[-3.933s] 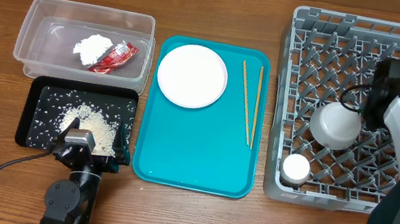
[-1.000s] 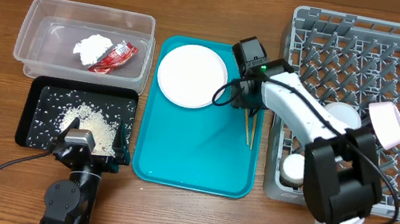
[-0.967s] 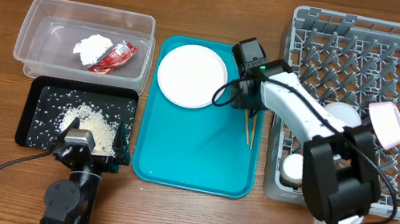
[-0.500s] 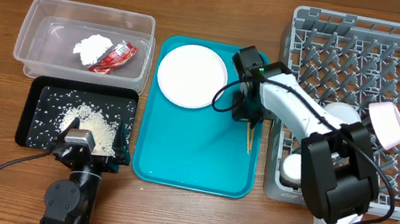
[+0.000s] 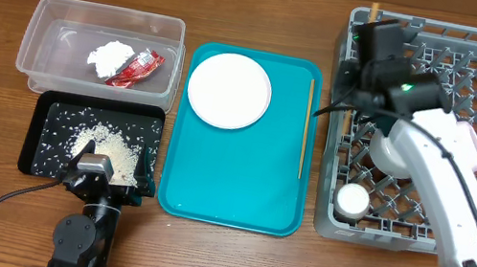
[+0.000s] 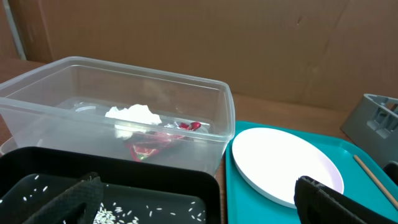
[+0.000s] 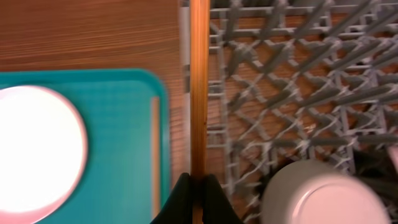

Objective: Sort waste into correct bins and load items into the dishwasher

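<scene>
My right gripper [image 5: 359,81] [image 7: 199,182] is shut on a wooden chopstick [image 7: 199,87] [image 5: 372,14]. It holds the stick lengthwise over the left edge of the grey dishwasher rack [image 5: 456,53] [image 7: 298,81]. A second chopstick [image 5: 306,125] [image 7: 155,149] lies on the teal tray [image 5: 230,181] beside the large white plate [image 5: 229,90] [image 6: 286,162]. A pale bowl [image 5: 399,151] [image 7: 323,193] and a small cup [image 5: 352,202] sit in the rack. My left gripper [image 5: 107,178] [image 6: 205,208] is open over the near edge of the black tray [image 5: 53,112] [image 6: 155,186].
The clear tub [image 5: 40,42] [image 6: 205,118] at the back left holds the white tissue [image 5: 111,56] [image 6: 134,114] and the red wrapper [image 5: 138,68] [image 6: 149,148]. Rice scraps [image 5: 106,142] lie in the black tray. Bare wooden table [image 5: 199,253] runs along the front.
My right gripper shut on one chopstick on the teal tray, lifted it, and carried it right and back to the rack's left edge. The left arm has not moved.
</scene>
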Available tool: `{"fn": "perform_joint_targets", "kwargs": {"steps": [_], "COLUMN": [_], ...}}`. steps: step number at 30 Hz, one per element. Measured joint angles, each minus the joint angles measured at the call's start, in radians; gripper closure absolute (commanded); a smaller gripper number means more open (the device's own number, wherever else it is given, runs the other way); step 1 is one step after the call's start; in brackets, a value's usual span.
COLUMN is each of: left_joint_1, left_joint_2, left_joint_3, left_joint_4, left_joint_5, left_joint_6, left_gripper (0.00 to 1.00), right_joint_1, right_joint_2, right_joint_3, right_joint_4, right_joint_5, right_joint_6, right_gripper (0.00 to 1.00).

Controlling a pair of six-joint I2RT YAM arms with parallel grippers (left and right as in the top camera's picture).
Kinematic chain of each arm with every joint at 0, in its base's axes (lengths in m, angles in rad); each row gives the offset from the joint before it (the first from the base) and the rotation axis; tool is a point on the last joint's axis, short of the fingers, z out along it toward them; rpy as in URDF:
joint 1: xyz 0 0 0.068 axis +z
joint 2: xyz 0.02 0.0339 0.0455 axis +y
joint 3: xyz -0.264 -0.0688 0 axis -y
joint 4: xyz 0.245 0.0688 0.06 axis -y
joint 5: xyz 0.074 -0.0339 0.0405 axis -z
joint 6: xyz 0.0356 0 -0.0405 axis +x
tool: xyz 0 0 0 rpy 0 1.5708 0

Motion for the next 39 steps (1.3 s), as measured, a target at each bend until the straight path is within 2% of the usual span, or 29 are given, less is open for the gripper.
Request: {"fn": "perform_joint_targets", "kwargs": {"steps": [2, 3, 7, 11, 15, 22, 29, 30, 34, 39], "left_joint_1": [0.0, 0.0, 0.0, 0.0, 0.0, 0.0, 0.0, 0.0, 0.0, 0.0], "left_joint_2": [0.0, 0.0, 0.0, 0.0, 0.0, 0.0, 0.0, 0.0, 0.0, 0.0], "left_joint_3": [0.0, 0.0, 0.0, 0.0, 0.0, 0.0, 0.0, 0.0, 0.0, 0.0], "left_joint_4": [0.0, 0.0, 0.0, 0.0, 0.0, 0.0, 0.0, 0.0, 0.0, 0.0], "left_joint_5": [0.0, 0.0, 0.0, 0.0, 0.0, 0.0, 0.0, 0.0, 0.0, 0.0], "left_joint_6": [0.0, 0.0, 0.0, 0.0, 0.0, 0.0, 0.0, 0.0, 0.0, 0.0], "left_gripper": [0.0, 0.0, 0.0, 0.0, 0.0, 0.0, 0.0, 0.0, 0.0, 0.0], "right_joint_1": [-0.048, -0.056, -0.074, -0.053, 0.031, 0.211, 0.208, 0.205, 0.203, 0.204], "right_joint_2": [0.049, 0.06, 0.14, 0.154, 0.13, 0.104, 0.161, 0.184, 0.275, 0.375], "right_joint_3": [0.0, 0.0, -0.008, -0.013, -0.013, -0.014, -0.091, -0.105, -0.134, -0.139], "right_joint_4": [0.02, 0.021, -0.008, -0.058, -0.072, -0.055, 0.08, 0.101, 0.141, 0.175], "right_joint_5": [-0.001, -0.001, 0.002, 0.003, -0.017, -0.053, -0.012, -0.006, 0.018, 0.067], "right_joint_6": [-0.05, -0.06, -0.113, -0.129, -0.124, 0.02, 0.129, 0.138, 0.152, 0.159], "right_gripper": [0.92, 0.8, 0.62, 0.56, 0.48, 0.49, 0.5, 0.53, 0.57, 0.57]}}
